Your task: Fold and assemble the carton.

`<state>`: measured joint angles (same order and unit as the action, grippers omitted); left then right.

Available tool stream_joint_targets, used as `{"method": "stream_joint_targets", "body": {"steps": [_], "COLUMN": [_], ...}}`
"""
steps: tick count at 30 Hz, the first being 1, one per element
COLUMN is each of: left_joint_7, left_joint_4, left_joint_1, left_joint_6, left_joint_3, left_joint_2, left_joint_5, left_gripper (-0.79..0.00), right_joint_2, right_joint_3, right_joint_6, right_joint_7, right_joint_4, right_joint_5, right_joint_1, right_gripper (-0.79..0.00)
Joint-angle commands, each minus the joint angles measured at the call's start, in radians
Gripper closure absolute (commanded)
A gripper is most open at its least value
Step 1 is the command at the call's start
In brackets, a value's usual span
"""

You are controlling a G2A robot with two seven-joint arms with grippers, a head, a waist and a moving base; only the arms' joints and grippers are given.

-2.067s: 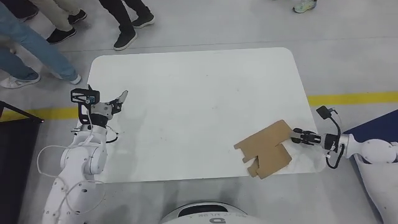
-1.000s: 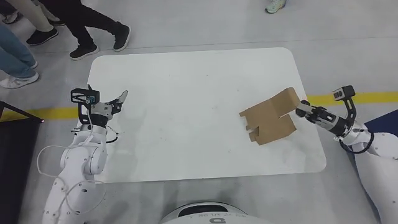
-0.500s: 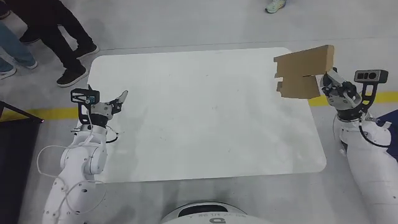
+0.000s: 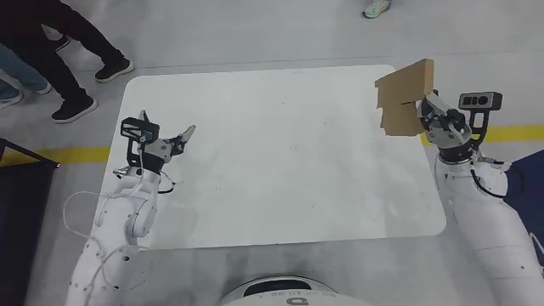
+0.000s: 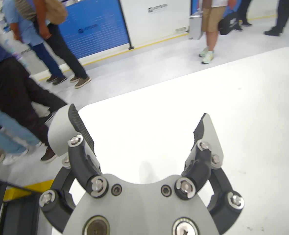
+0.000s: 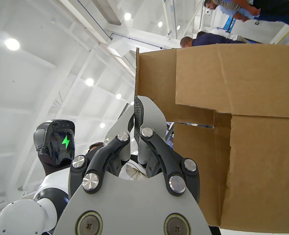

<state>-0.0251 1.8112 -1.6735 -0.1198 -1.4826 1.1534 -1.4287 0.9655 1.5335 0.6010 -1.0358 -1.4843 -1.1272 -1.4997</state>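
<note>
- Gripping flat carton (image 4: 405,92) by its edge in right end effector (image 6: 136,107), above bench (image 4: 280,170) edge.
- Holding left end effector (image 5: 137,121) open, empty.
- Probably next: carrying carton within left's reach.

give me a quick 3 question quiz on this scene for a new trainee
1. True or false: the carton lies flat on the table.
2. Fill in the blank: the left gripper is ___ and holds nothing.
3. What grips the carton's edge?
A) the left gripper
B) the right gripper
C) a person's hand

Key
1. False. It is held up in the air, off the table, near the table's far right corner.
2. open
3. B
</note>
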Motion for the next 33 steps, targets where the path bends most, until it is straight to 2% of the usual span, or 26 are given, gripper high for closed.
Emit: {"method": "stream_joint_targets", "body": {"steps": [1,4,14,17,22,25,27,30,33], "left_joint_7": [-0.014,-0.007,-0.007,-0.076,-0.214,-0.296,-0.346,-0.398,-0.421], "left_joint_4": [-0.006,-0.022,-0.026,-0.034,-0.057,-0.07,-0.074,-0.076,-0.083], "left_joint_1": [0.041,0.092,0.096,0.076,0.085,0.112,0.129,0.143,0.156], "left_joint_6": [-0.056,-0.119,-0.1,-0.109,-0.171,-0.144,-0.093,-0.003,0.039], "left_joint_3": [0.068,0.132,0.126,0.13,0.207,0.268,0.302,0.351,0.397], "left_joint_2": [0.004,0.011,0.01,0.004,0.0,0.003,0.005,0.012,0.015], "left_joint_5": [-0.022,0.0,-0.027,-0.128,-0.303,-0.42,-0.502,-0.581,-0.667], "left_gripper": [-0.785,-0.785,-0.785,-0.785,-0.785,-0.785,-0.785,-0.785,-0.785], "right_joint_2": [0.006,0.015,0.015,0.017,0.038,0.052,0.062,0.074,0.087], "right_joint_3": [-0.031,-0.062,-0.065,-0.069,-0.148,-0.209,-0.243,-0.275,-0.298], "right_joint_6": [-0.004,-0.017,-0.033,-0.04,-0.068,-0.072,-0.075,-0.073,-0.056], "right_joint_7": [-0.005,-0.01,-0.015,-0.001,0.039,0.062,0.082,0.113,0.155], "right_joint_4": [-0.019,-0.051,-0.058,-0.065,-0.099,-0.113,-0.119,-0.131,-0.143], "right_joint_5": [0.011,0.017,0.025,0.03,0.01,0.024,0.033,0.017,-0.017], "right_joint_1": [0.002,-0.008,-0.014,-0.012,0.019,0.043,0.055,0.067,0.073], "right_gripper": [0.0,0.0,0.0,0.0,0.0,0.0,0.0,0.0,0.0]}}
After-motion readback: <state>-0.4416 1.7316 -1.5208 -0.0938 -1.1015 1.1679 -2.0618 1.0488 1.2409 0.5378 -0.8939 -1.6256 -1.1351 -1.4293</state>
